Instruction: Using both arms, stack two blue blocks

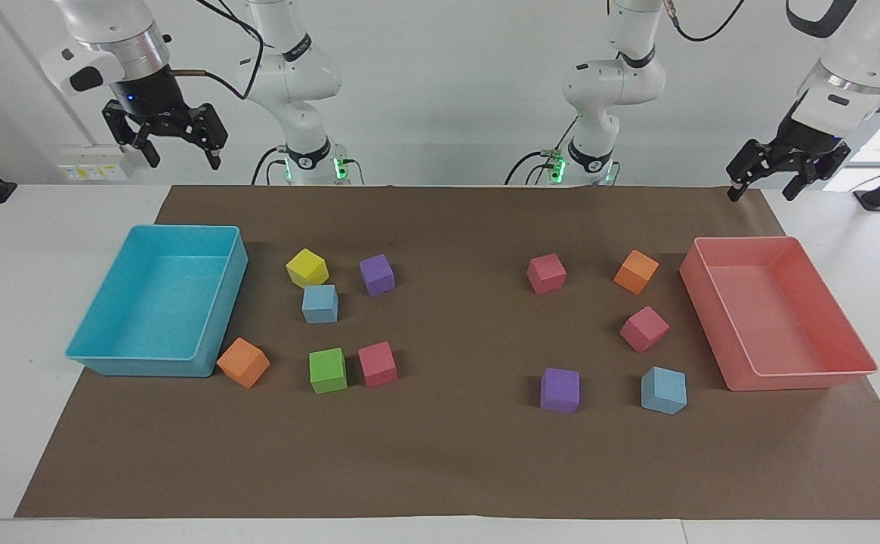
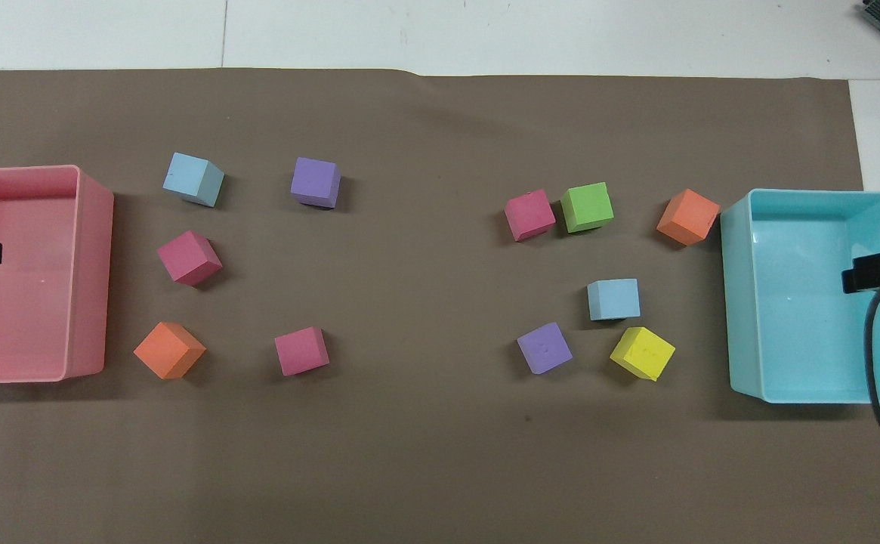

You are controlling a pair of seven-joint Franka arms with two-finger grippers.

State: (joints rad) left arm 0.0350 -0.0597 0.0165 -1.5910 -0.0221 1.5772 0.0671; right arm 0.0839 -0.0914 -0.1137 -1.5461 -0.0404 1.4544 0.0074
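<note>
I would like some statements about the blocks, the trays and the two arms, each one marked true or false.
1. One blue block lies beside the yellow block. True.
2. The two blue blocks are already stacked. False: the other blue block lies apart, toward the left arm's end.
3. The right gripper holds a purple block. False: it is raised, jaws open and empty.
4. The pink tray holds no blocks. True.
5. The left gripper touches the pink tray. False: it hangs above the table, jaws open.
</note>
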